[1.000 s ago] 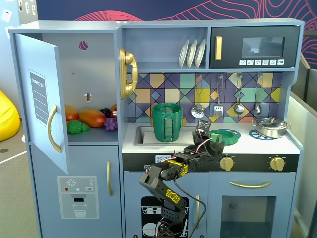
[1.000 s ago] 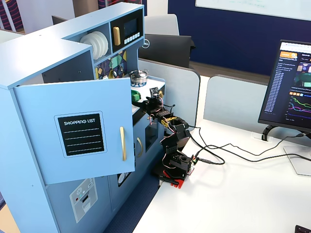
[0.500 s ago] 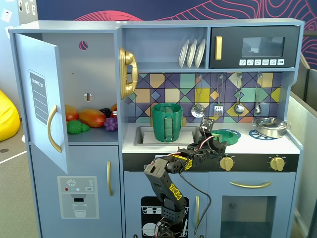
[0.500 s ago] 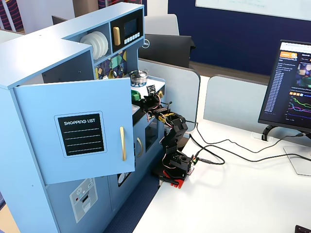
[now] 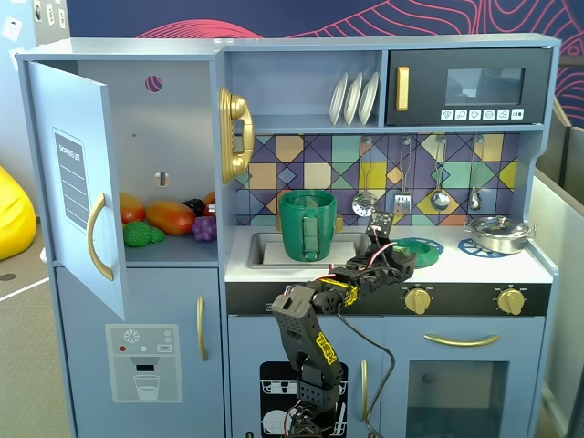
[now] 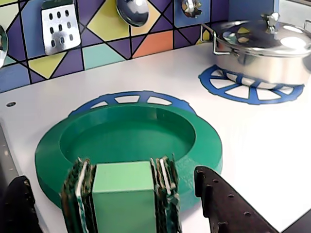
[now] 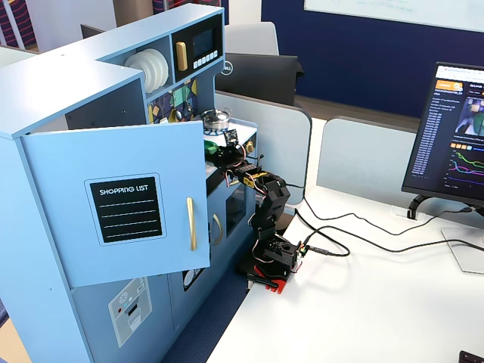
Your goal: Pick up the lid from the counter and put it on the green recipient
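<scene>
Wrist view: arm low over the counter (image 6: pixel 272 145), fingers (image 6: pixel 218 206) spread astride the lid (image 6: pixel 131 141) tab.

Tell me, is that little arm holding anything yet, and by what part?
Nothing is held. The gripper has its jaws open on either side of the lid's near-edge tab, and the lid lies flat on the counter.

You've got a green lid (image 6: pixel 146 138) on blue burner rings (image 6: pixel 131 98), white counter (image 6: pixel 252 131), multicoloured geometric backsplash tiles (image 6: pixel 97 29).
</scene>
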`<state>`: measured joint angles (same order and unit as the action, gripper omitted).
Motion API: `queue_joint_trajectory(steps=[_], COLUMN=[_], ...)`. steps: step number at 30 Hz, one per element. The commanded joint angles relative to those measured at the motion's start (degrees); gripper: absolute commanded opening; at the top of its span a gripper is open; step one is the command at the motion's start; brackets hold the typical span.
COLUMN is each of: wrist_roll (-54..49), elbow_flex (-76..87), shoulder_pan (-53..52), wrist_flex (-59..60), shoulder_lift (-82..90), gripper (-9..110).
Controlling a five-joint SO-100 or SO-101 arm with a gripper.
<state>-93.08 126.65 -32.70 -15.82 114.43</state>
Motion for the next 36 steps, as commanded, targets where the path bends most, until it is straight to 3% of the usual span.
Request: queue_joint_trajectory(steps=[1, 4, 13, 27, 36], wrist_roll=[-0.44, -0.62, -2.46, -2.20, -1.93], elbow_flex=[-5.19, -5.36, -5.54, -10.46, -18.90], shoulder_pan=[1.05, 1.32, 2.29, 1.14, 2.20], wrist_flex=[-1.14, -1.05, 1.67, 1.67, 14.85], shoulder_lift=[-0.18, -0.53, -0.53, 1.32, 8.61], gripper=[34, 30, 0, 0, 0])
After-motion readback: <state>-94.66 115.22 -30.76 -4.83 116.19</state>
